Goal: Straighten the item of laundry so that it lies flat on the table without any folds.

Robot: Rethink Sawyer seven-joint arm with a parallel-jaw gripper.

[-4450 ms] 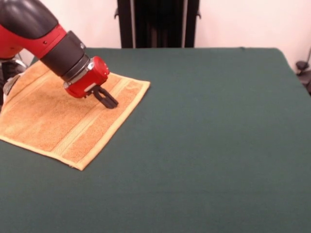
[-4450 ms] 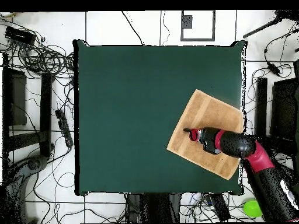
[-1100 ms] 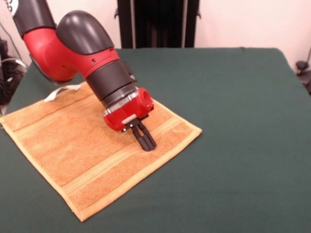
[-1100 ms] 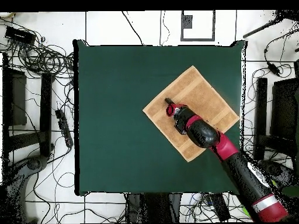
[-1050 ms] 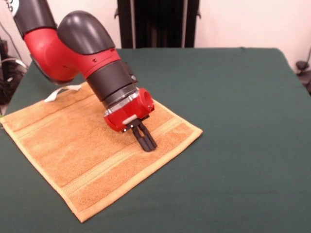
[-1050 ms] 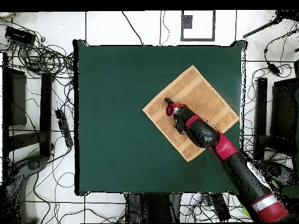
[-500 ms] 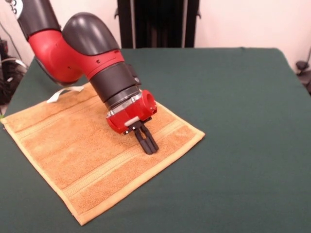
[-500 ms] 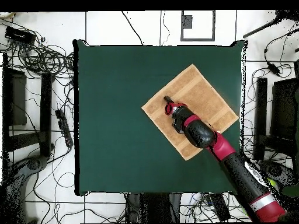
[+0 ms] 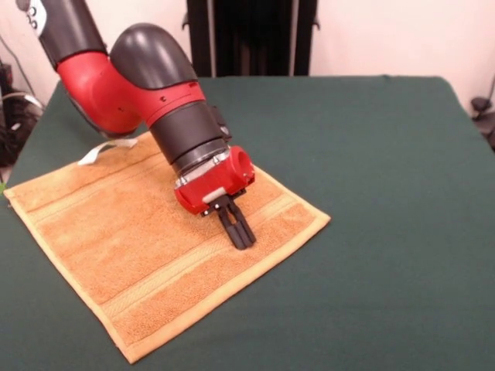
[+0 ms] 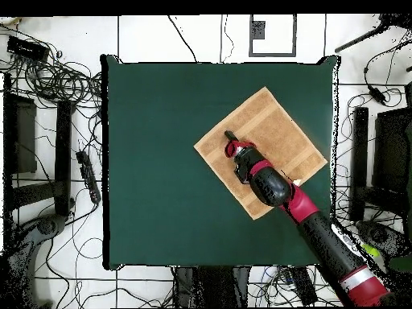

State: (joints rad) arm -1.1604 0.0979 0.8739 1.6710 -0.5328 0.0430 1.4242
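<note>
The orange-tan towel [image 9: 116,247] lies spread flat on the dark green table [image 9: 371,232], turned like a diamond, at the left of the front view. Stripe bands run near two of its edges, and its white tag loop [image 9: 104,147] sticks out at the far corner. In the overhead view the towel [image 10: 278,129] sits right of the table's [image 10: 161,161] centre. My gripper [image 9: 241,236] is shut, with its fingertips pressed down on the towel near the right corner. It also shows in the overhead view [image 10: 231,138], near the towel's left corner.
The red and black arm [image 9: 131,85] reaches over the towel's far part from the upper left. Cables and equipment [image 10: 56,80] lie on the floor around the table.
The gripper, pressed on the towel, has dragged it to the right in the front view. The towel has come further in from the table's edge and lies spread open.
</note>
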